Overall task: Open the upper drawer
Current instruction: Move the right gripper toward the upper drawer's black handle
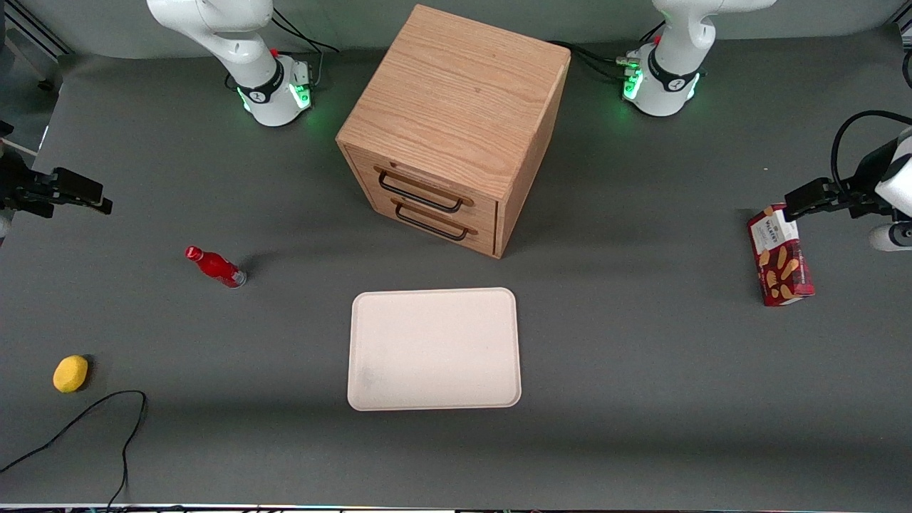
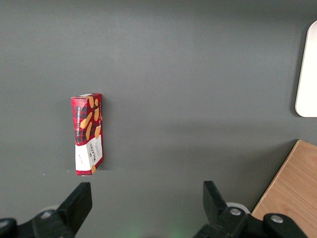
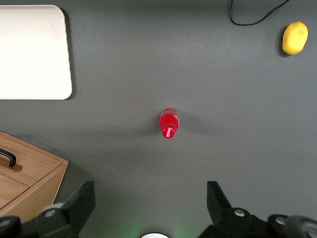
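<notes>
The oak cabinet stands mid-table, turned at an angle. Its upper drawer carries a long black bar handle and looks shut, flush with the lower drawer below it. My gripper hovers above the table far off toward the working arm's end, well apart from the cabinet. In the right wrist view the gripper is open with nothing between its fingers, and a corner of the cabinet shows.
A red bottle stands on the table below my gripper. A yellow lemon and a black cable lie nearer the front camera. A white tray sits in front of the cabinet. A cookie box lies toward the parked arm's end.
</notes>
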